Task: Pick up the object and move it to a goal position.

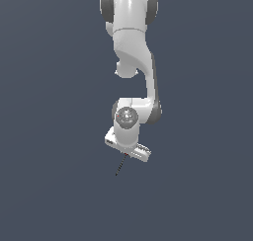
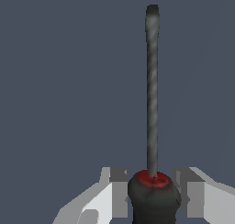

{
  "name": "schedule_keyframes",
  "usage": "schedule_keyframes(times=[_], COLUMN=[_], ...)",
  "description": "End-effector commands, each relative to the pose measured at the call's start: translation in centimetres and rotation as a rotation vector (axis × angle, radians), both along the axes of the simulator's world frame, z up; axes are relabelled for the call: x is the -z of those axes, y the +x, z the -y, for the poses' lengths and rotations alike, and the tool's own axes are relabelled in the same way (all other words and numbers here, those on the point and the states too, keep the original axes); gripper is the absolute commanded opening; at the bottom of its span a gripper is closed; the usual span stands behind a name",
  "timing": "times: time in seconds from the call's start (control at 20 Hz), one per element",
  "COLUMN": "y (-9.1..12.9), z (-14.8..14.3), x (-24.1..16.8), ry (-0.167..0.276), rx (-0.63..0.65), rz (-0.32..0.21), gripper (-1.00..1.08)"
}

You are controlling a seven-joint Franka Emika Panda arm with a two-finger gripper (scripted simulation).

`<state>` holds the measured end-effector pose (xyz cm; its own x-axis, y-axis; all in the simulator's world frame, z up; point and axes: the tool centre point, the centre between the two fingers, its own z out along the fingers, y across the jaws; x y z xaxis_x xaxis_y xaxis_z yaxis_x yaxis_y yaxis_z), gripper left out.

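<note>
The screwdriver (image 2: 152, 90) has a red-and-black handle (image 2: 153, 198) and a thin dark shaft pointing away from the wrist camera. My gripper (image 2: 153, 184) is shut on the handle, with one finger (image 2: 118, 193) pressed against each side. In the exterior view the gripper (image 1: 127, 152) hangs under the white arm. The red top of the handle and the dark shaft (image 1: 120, 166) stick out below the gripper, slanting down toward the exterior view's left. I cannot tell whether the tip touches the floor.
A plain dark grey-blue surface (image 1: 49, 185) fills both views. The white arm (image 1: 131, 47) rises above the gripper toward the top of the exterior view. No goal marker shows.
</note>
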<state>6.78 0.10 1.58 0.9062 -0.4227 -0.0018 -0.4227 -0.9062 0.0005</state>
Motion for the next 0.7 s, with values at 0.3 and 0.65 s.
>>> schedule_keyframes(times=[0.3,0.65], y=[-2.0,-5.7], z=[3.2,8.9], x=[-1.1,-2.9], ry=[0.000,0.000], rx=[0.001,0.001], rz=[0.001,0.001], gripper=[-1.00,-1.00])
